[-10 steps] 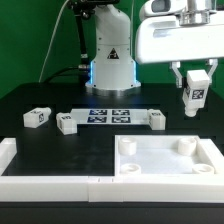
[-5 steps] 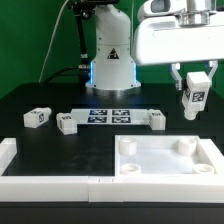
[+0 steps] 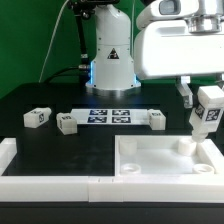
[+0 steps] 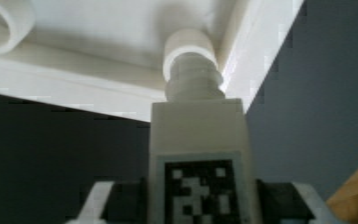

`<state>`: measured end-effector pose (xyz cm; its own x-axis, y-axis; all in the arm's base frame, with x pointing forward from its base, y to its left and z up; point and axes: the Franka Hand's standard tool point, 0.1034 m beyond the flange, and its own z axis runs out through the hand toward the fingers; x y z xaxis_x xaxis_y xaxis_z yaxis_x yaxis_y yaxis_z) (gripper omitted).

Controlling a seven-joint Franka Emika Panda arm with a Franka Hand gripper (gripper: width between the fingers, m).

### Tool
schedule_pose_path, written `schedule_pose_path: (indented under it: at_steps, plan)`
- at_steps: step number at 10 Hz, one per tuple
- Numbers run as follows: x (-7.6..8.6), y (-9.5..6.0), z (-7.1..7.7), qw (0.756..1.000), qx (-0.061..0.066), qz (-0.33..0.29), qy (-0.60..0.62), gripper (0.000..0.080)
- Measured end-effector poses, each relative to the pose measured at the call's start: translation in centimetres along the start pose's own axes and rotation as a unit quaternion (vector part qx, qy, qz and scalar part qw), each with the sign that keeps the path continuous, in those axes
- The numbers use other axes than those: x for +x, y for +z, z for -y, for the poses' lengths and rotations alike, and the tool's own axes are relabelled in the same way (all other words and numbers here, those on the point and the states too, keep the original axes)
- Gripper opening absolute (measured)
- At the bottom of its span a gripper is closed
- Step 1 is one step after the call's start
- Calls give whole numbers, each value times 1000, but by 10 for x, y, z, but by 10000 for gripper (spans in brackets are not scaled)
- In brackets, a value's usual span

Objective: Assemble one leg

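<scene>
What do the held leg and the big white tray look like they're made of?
The leg in the gripper looks like hard white plastic, matte, its ridged peg moulded or printed, can't tell which. Its tag looks like a printed sticker. The tray seems the same matte white plastic: thick, even walls, no glare.

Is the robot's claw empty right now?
No, the gripper is shut on a leg, held above the tray.

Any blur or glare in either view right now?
Exterior view: sharp, evenly lit, the white tray close to blown out. Wrist view: soft throughout, the leg in the claw looms large, its tag edges fuzzy.
</scene>
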<state>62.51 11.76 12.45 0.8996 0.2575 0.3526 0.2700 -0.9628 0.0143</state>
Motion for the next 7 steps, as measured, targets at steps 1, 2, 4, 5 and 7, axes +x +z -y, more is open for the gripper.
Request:
schedule_pose_path:
  at_steps: [1, 2, 4, 5, 7]
  plan:
    - [2, 0, 1, 1000, 0, -22, 0, 290]
    - [-1, 1, 2, 1000, 0, -18, 0, 290]
    - [6, -2, 1, 997, -3, -80, 0, 290]
    - [4, -1, 0, 992, -5, -128, -1, 290]
    - [-4, 6, 3, 992, -3, -128, 6, 290]
